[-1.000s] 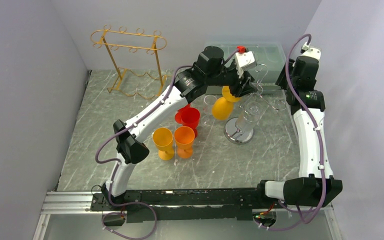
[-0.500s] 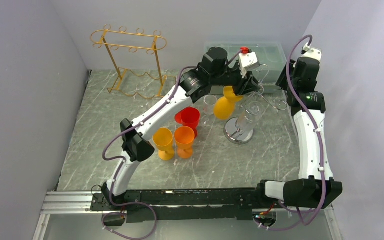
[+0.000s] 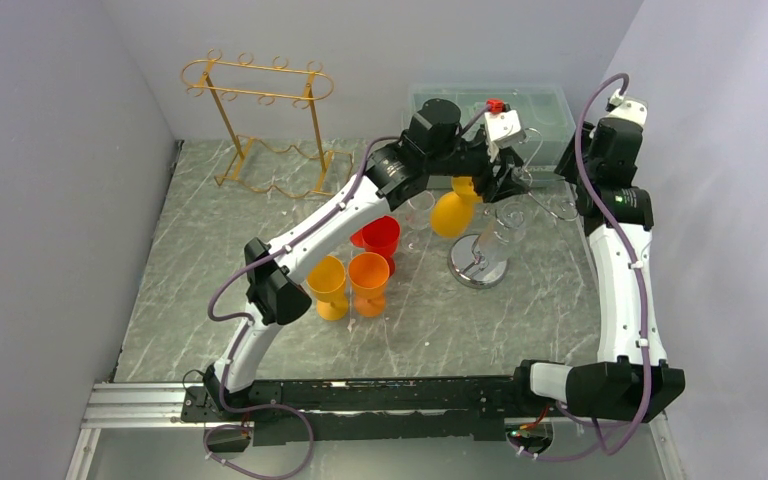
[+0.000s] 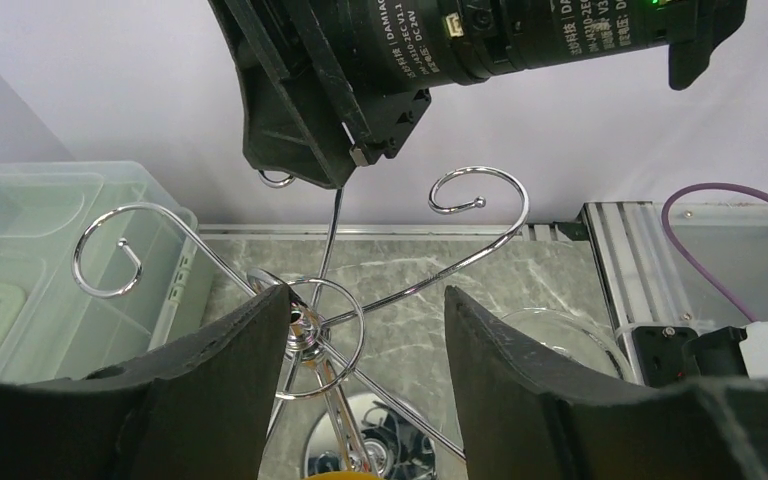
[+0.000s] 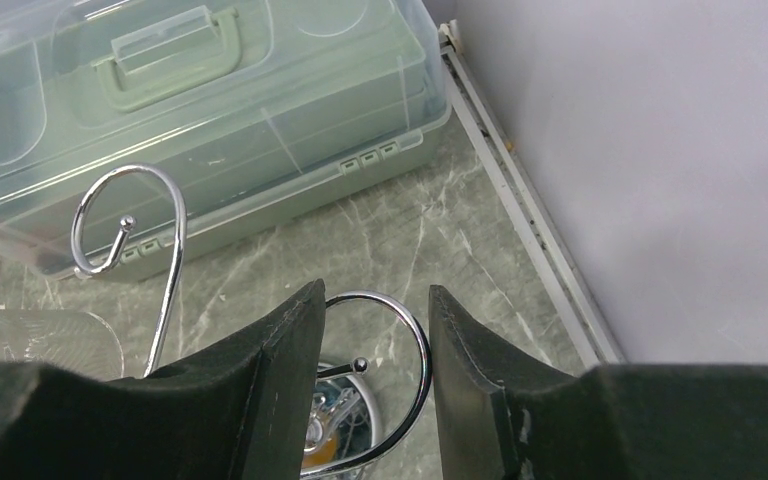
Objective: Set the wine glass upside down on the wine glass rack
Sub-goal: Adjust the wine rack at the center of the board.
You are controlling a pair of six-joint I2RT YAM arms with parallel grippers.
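Observation:
The chrome wine glass rack (image 3: pixel 478 268) stands right of centre, its curled arms spreading from a hub (image 4: pixel 300 335). A yellow wine glass (image 3: pixel 448 215) hangs upside down from one arm, bowl down. Only a sliver of it shows at the bottom edge of the left wrist view. My left gripper (image 3: pixel 508 175) sits just above it, open (image 4: pixel 365 300), with the hub close to its left finger and nothing held. My right gripper (image 3: pixel 572 190) is part open at a curled hook loop (image 5: pixel 415 340) of the rack.
A clear glass (image 3: pixel 500 225) also hangs on the rack. Red (image 3: pixel 380 235), orange (image 3: pixel 368 280) and yellow (image 3: pixel 327 285) glasses stand mid-table, with a clear one (image 3: pixel 420 210) behind. A gold wire rack (image 3: pixel 260 120) stands back left and a plastic box (image 3: pixel 490 105) at the back.
My left gripper has shifted right along the rack and opened, leaving the yellow glass hanging. The right gripper has barely moved.

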